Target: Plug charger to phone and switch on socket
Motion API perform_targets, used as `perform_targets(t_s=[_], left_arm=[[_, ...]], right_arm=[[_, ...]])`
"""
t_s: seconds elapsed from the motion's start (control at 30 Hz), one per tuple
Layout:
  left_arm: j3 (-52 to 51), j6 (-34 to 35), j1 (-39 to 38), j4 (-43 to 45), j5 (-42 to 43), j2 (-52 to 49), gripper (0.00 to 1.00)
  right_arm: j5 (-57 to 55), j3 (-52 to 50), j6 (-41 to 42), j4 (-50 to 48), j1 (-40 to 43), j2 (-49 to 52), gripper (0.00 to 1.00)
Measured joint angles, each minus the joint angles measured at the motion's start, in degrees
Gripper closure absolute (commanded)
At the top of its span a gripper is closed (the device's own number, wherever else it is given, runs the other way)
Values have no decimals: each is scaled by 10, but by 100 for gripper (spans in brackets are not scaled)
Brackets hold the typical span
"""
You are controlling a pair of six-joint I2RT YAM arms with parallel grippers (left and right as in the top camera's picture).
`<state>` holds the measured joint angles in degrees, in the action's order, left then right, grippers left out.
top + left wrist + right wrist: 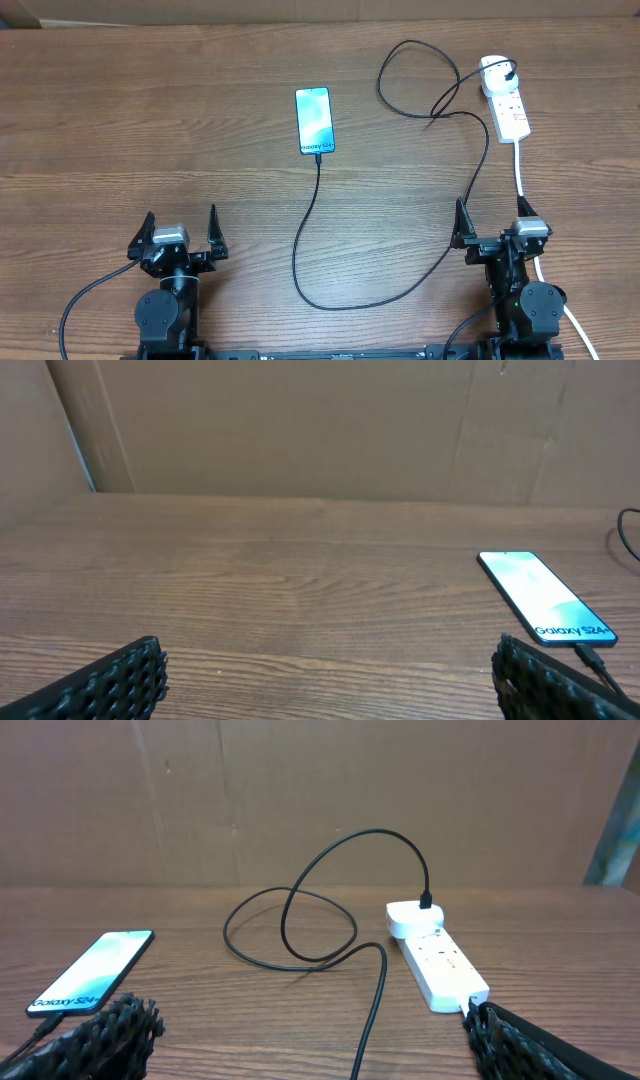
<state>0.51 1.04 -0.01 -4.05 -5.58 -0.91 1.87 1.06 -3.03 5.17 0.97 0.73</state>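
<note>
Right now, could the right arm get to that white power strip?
Probably yes: the socket lies straight ahead of the open right gripper; only bare table, its white cord and the charger cable lie between.

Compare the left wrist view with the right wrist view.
Left wrist only: the open left gripper. Right wrist only: the open right gripper, the socket, and the charger in its full loop, running to the black plug in the socket. Both: the lit phone, with the charger reaching its Galaxy end.
</note>
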Motion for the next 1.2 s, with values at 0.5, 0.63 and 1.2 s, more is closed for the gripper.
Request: perform_targets(t_s=[0.5,0.63,1.2], left_arm=[[0,0,0,0,0,0,0],[0,0,0,0,0,0,0],[0,0,0,0,0,0,0]], right_arm=[[0,0,0,0,0,0,0],[0,0,0,0,0,0,0],[0,0,0,0,0,0,0]])
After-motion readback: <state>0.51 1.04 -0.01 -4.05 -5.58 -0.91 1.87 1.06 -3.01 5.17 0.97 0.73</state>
